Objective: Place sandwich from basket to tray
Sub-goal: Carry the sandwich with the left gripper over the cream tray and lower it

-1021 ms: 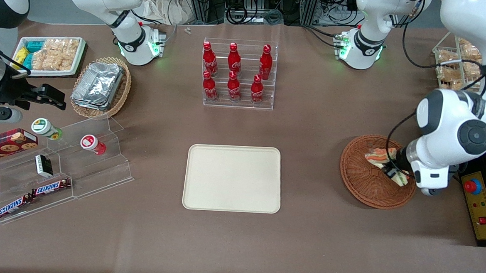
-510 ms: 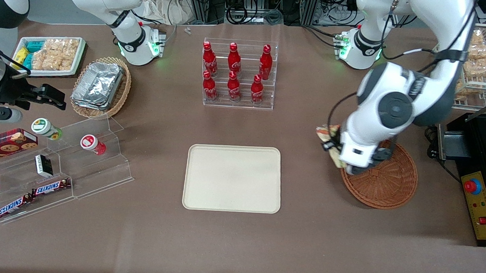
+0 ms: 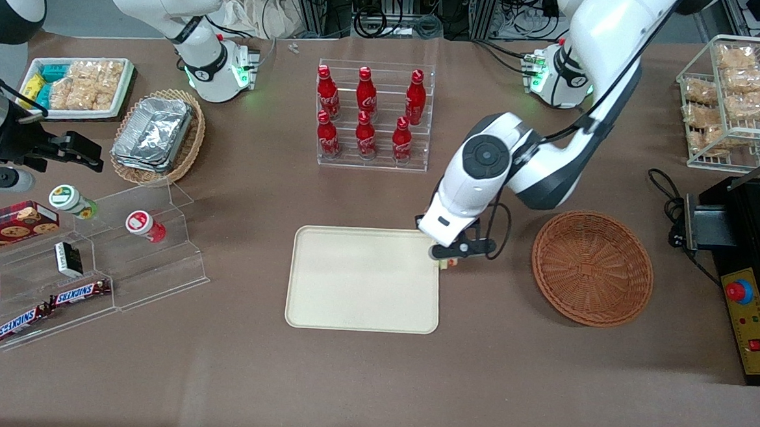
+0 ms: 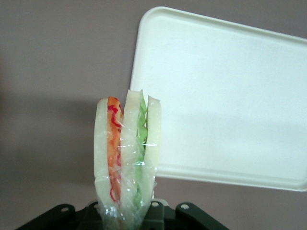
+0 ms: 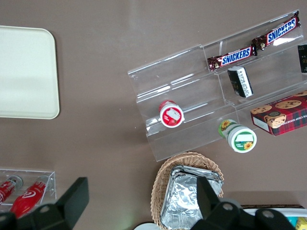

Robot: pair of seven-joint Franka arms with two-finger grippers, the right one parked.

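My left arm's gripper [image 3: 446, 257] hangs above the cream-beige tray's [image 3: 363, 279] corner nearest the reddish-brown wicker basket [image 3: 592, 267]. It is shut on the sandwich [image 4: 125, 160], a wrapped wedge of white bread with orange, red and green layers. In the front view only a small bit of the sandwich [image 3: 446, 263] shows under the gripper. The wrist view shows the sandwich held above the brown table just off the tray [image 4: 225, 100] rim. The basket holds nothing.
A clear rack of red cola bottles [image 3: 373, 115] stands farther from the front camera than the tray. A tan basket of foil containers [image 3: 156, 135], a white snack tray [image 3: 77, 87] and clear shelves of snacks [image 3: 84, 269] lie toward the parked arm's end. A wire rack of packets [image 3: 731, 95] and a black box [image 3: 748, 324] lie toward the working arm's end.
The gripper lifted the sandwich out of the basket and carried it sideways to the tray's corner. The basket now holds nothing.
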